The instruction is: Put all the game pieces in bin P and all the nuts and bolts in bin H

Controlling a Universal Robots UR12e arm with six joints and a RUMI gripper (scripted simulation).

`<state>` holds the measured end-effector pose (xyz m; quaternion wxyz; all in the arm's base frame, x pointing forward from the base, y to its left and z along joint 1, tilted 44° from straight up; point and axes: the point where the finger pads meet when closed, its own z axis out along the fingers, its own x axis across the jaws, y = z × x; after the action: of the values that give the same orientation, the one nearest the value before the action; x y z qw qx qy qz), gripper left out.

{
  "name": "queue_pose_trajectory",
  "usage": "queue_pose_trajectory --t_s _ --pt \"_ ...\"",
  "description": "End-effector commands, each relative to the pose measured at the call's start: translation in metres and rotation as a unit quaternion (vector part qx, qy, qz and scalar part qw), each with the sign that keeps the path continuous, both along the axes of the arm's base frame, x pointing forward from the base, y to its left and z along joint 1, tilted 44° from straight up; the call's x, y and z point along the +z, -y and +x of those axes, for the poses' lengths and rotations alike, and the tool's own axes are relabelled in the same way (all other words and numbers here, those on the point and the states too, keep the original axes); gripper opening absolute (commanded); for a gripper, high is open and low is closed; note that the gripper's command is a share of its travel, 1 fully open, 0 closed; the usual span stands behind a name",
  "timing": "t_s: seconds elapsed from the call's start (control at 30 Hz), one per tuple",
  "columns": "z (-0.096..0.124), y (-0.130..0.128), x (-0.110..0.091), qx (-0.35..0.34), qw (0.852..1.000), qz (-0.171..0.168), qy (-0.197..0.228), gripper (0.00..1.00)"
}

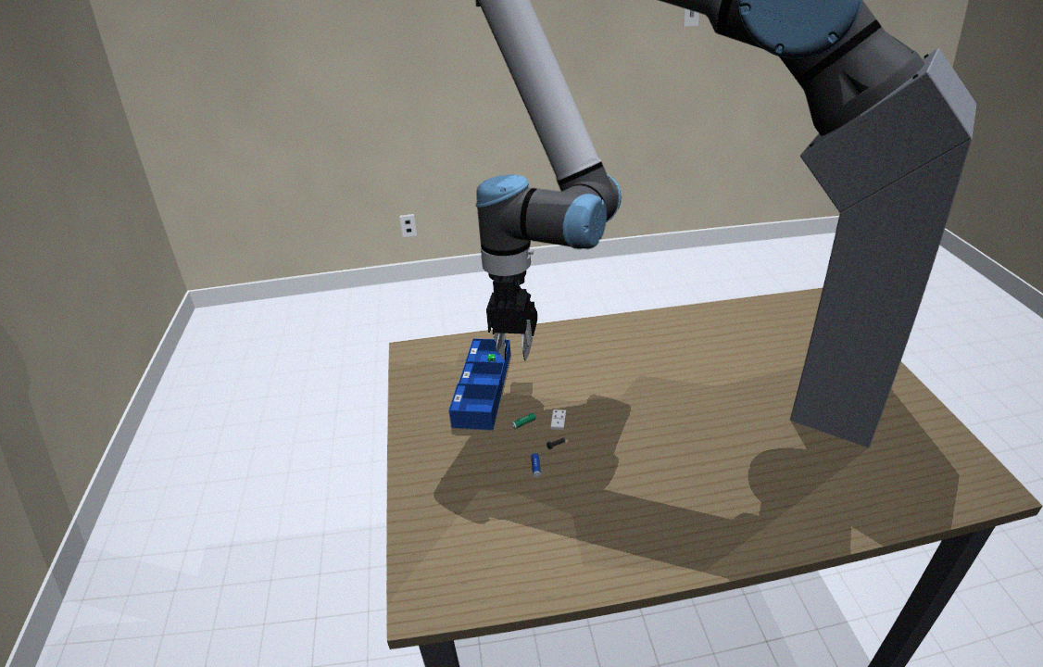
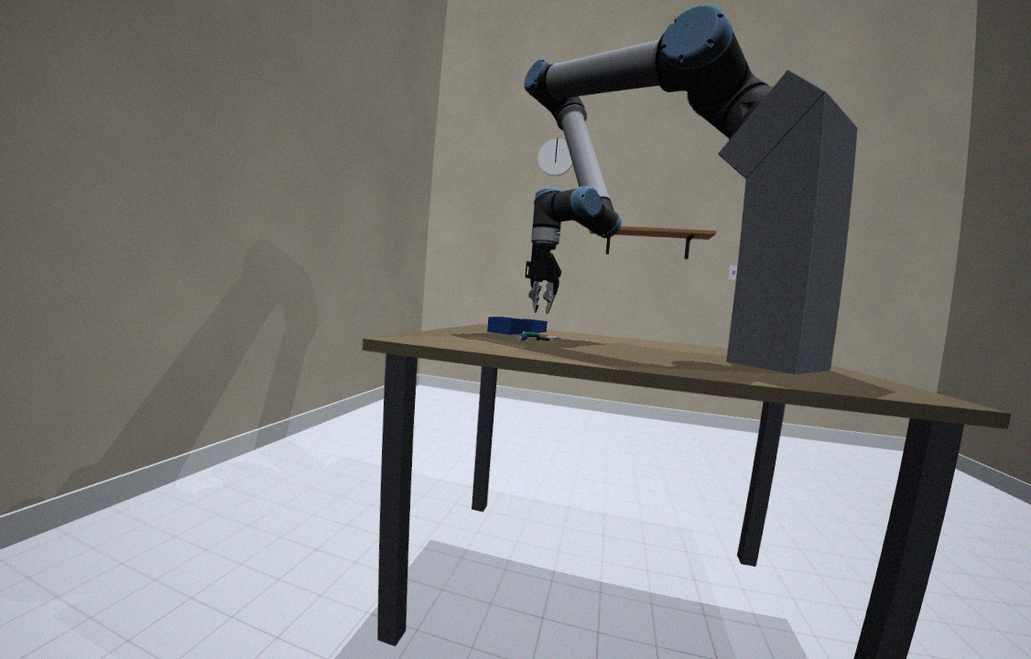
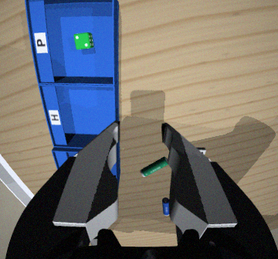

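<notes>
Top view shows a big brown wooden table (image 1: 758, 497). On it sits a row of blue plastic bins (image 1: 477, 389). The black claw (image 1: 513, 346) hangs beside them, spread a little and holding nothing. A small green dice (image 3: 83, 41) lies in the P bin.

1. Letter "P": black on a white label (image 3: 41, 42), fixed to the left rim of the far blue bin (image 3: 110, 39).
2. Letter "H": black on a white label (image 3: 55, 117), fixed to the left rim of the next blue bin (image 3: 116, 108), nearer the camera.
</notes>
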<state>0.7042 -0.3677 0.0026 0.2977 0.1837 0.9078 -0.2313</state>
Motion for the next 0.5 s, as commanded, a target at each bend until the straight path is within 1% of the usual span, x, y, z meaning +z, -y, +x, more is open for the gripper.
queue_pose_trajectory --t_s 0.0,0.4,0.47 --pt "-0.005 -0.025 -0.022 0.000 1.000 -0.001 0.001 0.24" --pt "-0.023 -0.098 -0.088 0.000 1.000 -0.001 0.001 0.24" --pt "-0.023 -0.098 -0.088 0.000 1.000 -0.001 0.001 0.24"
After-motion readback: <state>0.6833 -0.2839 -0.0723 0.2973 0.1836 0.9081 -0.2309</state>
